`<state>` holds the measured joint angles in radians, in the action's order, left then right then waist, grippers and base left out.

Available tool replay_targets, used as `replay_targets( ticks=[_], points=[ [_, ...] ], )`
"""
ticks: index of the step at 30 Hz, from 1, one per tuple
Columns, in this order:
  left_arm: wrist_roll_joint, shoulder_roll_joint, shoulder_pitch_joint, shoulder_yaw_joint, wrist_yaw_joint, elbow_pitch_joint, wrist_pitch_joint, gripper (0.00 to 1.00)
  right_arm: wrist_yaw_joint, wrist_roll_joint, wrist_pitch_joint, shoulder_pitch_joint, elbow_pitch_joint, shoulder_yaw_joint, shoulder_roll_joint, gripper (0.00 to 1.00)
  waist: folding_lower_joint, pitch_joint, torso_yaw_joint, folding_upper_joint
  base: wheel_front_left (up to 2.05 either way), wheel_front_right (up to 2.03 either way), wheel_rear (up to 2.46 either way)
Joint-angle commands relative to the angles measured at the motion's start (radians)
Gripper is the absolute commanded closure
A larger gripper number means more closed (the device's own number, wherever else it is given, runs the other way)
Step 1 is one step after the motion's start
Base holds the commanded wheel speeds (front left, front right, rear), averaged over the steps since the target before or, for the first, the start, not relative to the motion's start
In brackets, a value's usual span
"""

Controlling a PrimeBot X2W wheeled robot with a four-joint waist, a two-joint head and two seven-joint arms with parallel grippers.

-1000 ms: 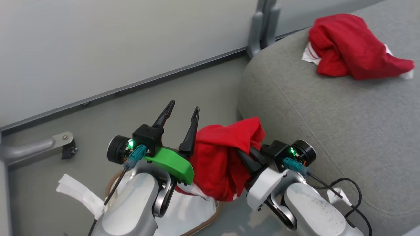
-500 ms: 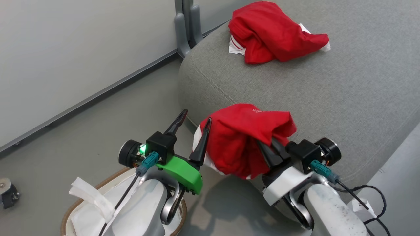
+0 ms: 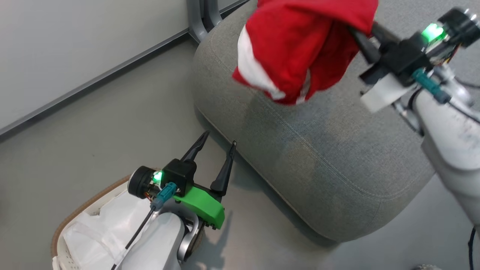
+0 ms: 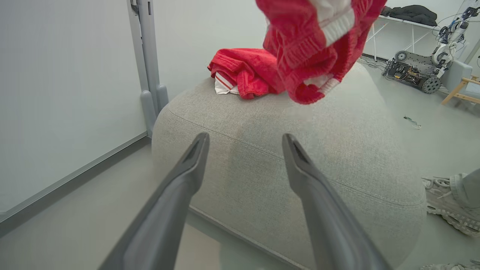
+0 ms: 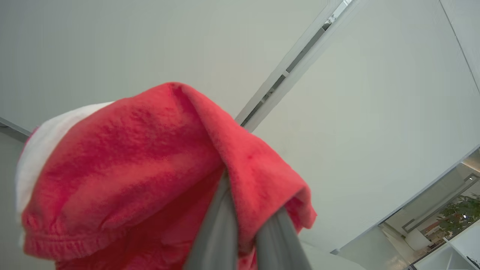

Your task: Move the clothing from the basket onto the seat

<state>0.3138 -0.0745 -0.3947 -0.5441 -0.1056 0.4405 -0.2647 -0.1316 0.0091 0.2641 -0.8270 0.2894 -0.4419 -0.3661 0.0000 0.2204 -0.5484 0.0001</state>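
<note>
Right pincer (image 3: 360,33) clamped on the red garment (image 3: 300,45), which hangs bunched above the near end of the grey seat (image 3: 318,150), seemingly clear of it, release point straight below; left pincer (image 3: 220,138) gapes empty, low beside the basket (image 3: 75,213)

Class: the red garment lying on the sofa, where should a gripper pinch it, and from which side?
Probably the raised folded ridge atop the garment, from above: it bunches upward, while its edges lie flat on the sofa.

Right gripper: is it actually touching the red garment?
Touching. Right wrist view: the right gripper is shut on a fold of the red garment, cloth draped over its fingertips.
</note>
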Motion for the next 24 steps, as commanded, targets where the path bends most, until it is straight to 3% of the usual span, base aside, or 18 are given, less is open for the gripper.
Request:
replay_targets(
  ticks=[1,6,13,19,24],
  points=[
    [-0.010,-0.014,0.007,0.009,0.002,-0.011,0.001,0.00,0.002,-0.001,0.000,-0.064,0.025,0.001,-0.020,1.00,0.0000,0.044,0.012,-0.0001,0.00,0.00,0.00],
    [-0.034,-0.035,-0.032,0.009,-0.008,-0.038,0.001,0.00,0.002,-0.045,-0.025,-0.278,0.141,0.025,-0.111,1.00,0.0000,0.119,0.068,-0.0001,0.00,0.00,0.00],
    [-0.051,-0.058,-0.081,-0.010,-0.017,-0.080,0.001,0.00,0.002,-0.143,-0.116,-0.460,0.281,0.085,-0.211,1.00,0.0000,0.226,0.134,-0.0001,0.00,0.00,0.00],
    [-0.050,-0.072,-0.132,-0.037,-0.024,-0.106,0.001,0.00,0.002,-0.151,-0.142,-0.508,0.382,0.199,-0.253,1.00,0.0000,0.327,0.189,-0.0001,0.00,0.00,0.00],
    [-0.046,-0.092,-0.176,-0.059,-0.025,-0.122,0.001,0.00,0.002,-0.183,-0.143,-0.452,0.448,0.348,-0.242,1.00,0.0000,0.409,0.225,-0.0001,0.00,0.00,0.00]
  ],
)
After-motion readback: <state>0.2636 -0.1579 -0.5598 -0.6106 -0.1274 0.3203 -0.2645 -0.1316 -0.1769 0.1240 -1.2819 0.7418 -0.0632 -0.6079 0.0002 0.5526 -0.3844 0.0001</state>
